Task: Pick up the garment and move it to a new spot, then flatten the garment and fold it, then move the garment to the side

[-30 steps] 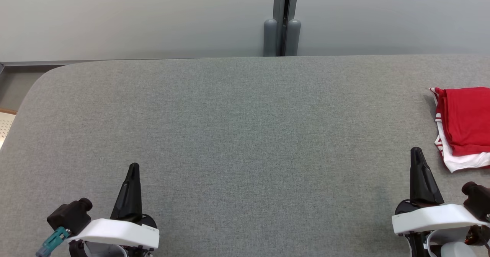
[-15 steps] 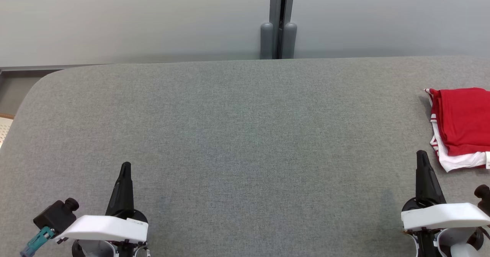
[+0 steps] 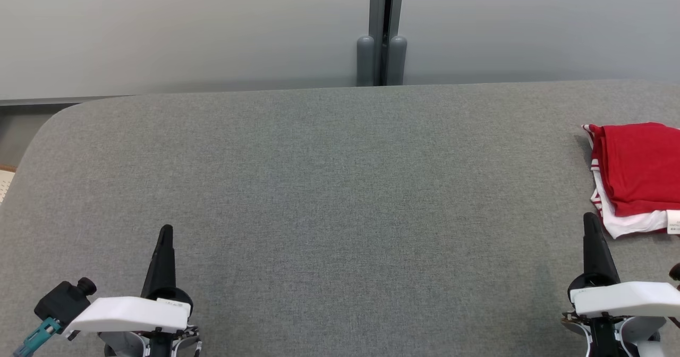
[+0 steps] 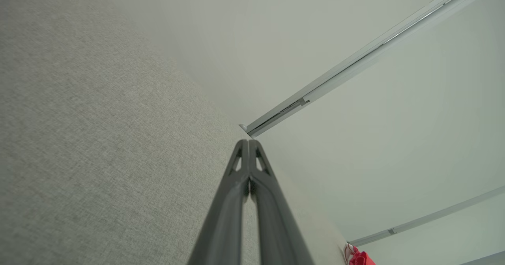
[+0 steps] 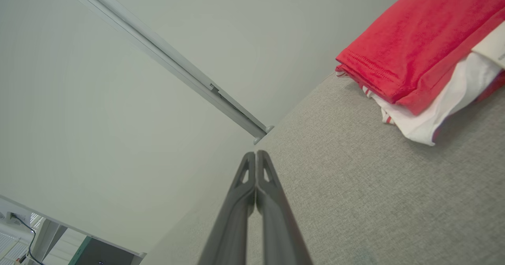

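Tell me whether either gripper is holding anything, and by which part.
Nothing is held. The left gripper and right gripper are both shut on air, and the folded red garment lies on the table, apart from them.

- table (image 3: 340,187): spans the head view from 9 to 3 o'clock.
- wall (image 3: 186,27): behind the table, at 12 o'clock.
- wall joint (image 3: 380,27): at 12 o'clock, just behind the table's far edge.
- garment (image 3: 635,171): on the table, at 3 o'clock.
- left gripper (image 3: 166,232): over the table, at 7 o'clock.
- right gripper (image 3: 589,220): at 4 o'clock, near the garment's front corner.
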Controlling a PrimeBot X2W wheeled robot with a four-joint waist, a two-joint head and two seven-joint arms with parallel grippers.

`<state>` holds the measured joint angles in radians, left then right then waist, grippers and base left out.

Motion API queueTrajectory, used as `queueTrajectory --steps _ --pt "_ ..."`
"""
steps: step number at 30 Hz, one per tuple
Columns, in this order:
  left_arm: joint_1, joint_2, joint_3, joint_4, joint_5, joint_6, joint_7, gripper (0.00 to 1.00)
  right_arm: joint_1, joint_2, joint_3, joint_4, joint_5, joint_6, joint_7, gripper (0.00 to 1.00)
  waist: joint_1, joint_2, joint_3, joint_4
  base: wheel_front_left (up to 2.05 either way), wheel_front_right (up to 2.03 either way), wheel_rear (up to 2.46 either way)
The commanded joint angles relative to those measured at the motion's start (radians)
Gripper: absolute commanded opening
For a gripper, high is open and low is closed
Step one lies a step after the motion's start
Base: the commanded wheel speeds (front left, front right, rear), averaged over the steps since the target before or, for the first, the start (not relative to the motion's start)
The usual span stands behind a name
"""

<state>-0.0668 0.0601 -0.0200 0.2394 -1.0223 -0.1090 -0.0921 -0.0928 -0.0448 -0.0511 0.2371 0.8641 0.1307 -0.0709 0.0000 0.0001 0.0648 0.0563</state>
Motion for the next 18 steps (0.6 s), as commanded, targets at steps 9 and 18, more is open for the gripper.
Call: queueTrajectory --steps 9,18 --pt "-0.029 0.011 0.022 -0.008 -0.114 -0.009 0.03 0.0 -0.02 -0.006 -0.013 -0.007 0.136 0.0 0.033 0.0 0.0 -0.0001 -0.008 -0.007 0.0 0.0 0.0" --pt "-0.033 0.012 0.036 -0.006 -0.198 -0.012 0.055 0.0 -0.019 -0.006 -0.022 -0.005 0.238 0.0 0.059 0.0 0.0 -0.0001 -0.015 -0.013 0.0 0.0 0.0"
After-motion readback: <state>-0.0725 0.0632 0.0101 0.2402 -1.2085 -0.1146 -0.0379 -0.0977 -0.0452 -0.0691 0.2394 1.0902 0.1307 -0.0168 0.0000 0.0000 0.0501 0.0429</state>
